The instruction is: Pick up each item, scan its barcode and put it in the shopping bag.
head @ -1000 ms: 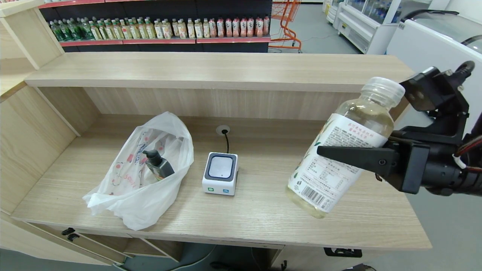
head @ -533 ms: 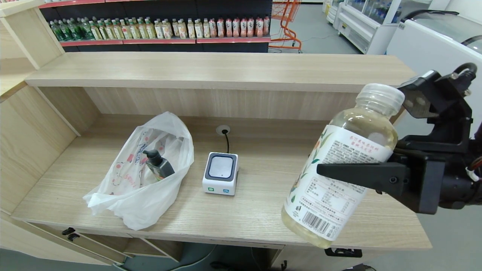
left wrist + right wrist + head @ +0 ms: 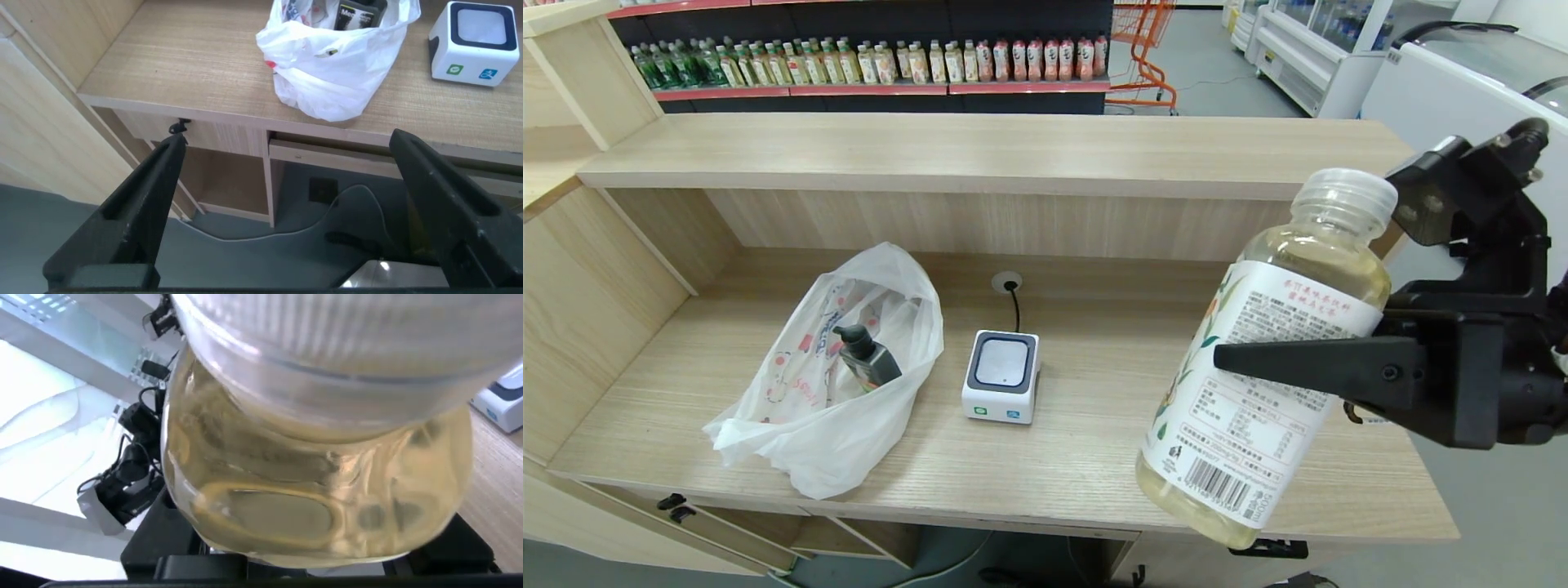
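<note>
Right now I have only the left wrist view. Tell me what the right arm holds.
Observer: The right gripper is shut on a bottle of pale liquid, raised at the counter's right end.
Operator: Give me the barcode's position.
Observer: The barcode sits low on the label, turned toward the head camera, well right of the scanner.
Operator: Report the tilt.
Observer: Tilted, cap up and toward the robot's right.
</note>
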{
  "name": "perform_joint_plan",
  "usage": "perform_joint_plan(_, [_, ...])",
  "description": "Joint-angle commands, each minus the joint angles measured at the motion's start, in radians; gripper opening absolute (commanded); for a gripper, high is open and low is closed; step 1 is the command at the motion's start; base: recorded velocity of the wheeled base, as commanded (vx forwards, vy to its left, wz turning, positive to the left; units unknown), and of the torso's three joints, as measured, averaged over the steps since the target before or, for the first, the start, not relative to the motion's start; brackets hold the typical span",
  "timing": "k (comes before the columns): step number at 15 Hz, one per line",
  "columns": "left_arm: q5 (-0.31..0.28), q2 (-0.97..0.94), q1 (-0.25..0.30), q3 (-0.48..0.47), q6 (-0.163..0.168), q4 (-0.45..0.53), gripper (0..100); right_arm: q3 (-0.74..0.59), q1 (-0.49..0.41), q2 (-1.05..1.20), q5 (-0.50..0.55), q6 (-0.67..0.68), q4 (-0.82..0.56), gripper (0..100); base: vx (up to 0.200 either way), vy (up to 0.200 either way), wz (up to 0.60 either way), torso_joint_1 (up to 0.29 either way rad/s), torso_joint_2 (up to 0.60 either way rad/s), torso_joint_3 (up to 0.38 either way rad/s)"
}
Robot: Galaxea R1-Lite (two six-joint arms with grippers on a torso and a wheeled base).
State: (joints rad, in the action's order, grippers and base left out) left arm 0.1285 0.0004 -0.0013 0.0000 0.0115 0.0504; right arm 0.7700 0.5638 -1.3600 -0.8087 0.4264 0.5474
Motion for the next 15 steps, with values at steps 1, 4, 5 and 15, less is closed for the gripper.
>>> perform_joint_plan(1, [0.000, 0.000, 0.000, 0.000, 0.001, 0.000, 100, -0.018, 0.004, 0.005, 0.000, -0.003, 0.000, 0, 0.000, 0.000, 0.00, 0.000, 0.00, 0.000])
perform_joint_plan(4, [0.000, 0.001, 0.000, 0.000, 0.001, 0.000, 100, -0.024, 0.004, 0.009, 0.000, -0.015, 0.000, 0, 0.000, 0.000, 0.00, 0.000, 0.00, 0.000])
perform_joint_plan(5, [0.000, 0.001, 0.000, 0.000, 0.001, 0.000, 100, -0.023, 0.004, 0.009, 0.000, -0.021, 0.000, 0, 0.000, 0.000, 0.00, 0.000, 0.00, 0.000])
perform_joint_plan(15, [0.000, 0.000, 0.000, 0.000, 0.001, 0.000, 100, -0.144, -0.294, 0.007, 0.140, -1.238, 0.000, 0, 0.000, 0.000, 0.00, 0.000, 0.00, 0.000])
